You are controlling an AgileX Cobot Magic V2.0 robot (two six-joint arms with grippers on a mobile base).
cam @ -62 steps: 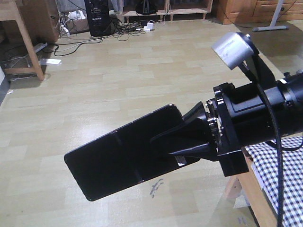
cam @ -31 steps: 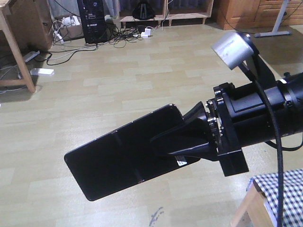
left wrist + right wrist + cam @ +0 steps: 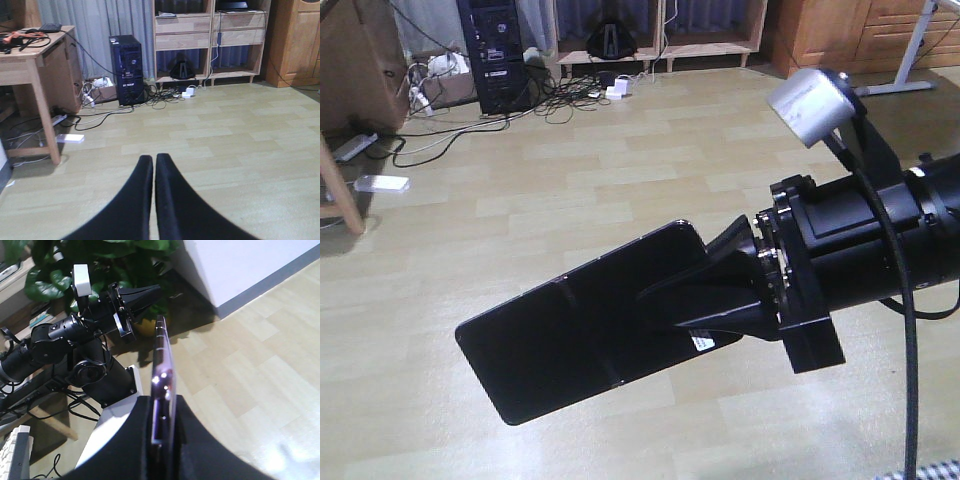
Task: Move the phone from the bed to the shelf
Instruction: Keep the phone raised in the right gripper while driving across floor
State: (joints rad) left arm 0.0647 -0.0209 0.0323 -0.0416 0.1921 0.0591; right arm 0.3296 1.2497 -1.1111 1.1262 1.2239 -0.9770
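Observation:
My right gripper [image 3: 670, 300] is shut on one end of the phone [image 3: 570, 340], a thin glossy black slab with a seam across its middle, held in the air over the floor. The right wrist view shows the phone [image 3: 163, 360] edge-on, pinkish rim up, clamped in the gripper [image 3: 162, 407]. My left gripper [image 3: 153, 160] is shut with nothing in it, pointing almost level across the room; it also appears as the left gripper [image 3: 145, 292]. Only a sliver of the bed's checked sheet [image 3: 946, 470] shows at the bottom right corner. The pale-wood shelf unit [image 3: 182, 37] stands against the far wall.
A black computer tower [image 3: 127, 67] and tangled cables [image 3: 165, 95] sit on the floor before the shelf unit. A wooden desk [image 3: 35, 55] is at the left with a white power strip [image 3: 70, 138] beside it. A brown cabinet [image 3: 295, 40] is at the right. A potted plant [image 3: 125, 255] stands behind the left arm.
The whole view has swung: the bed has slid out at the bottom right and the desk leg has moved left. The phone stays held the same way in the right gripper.

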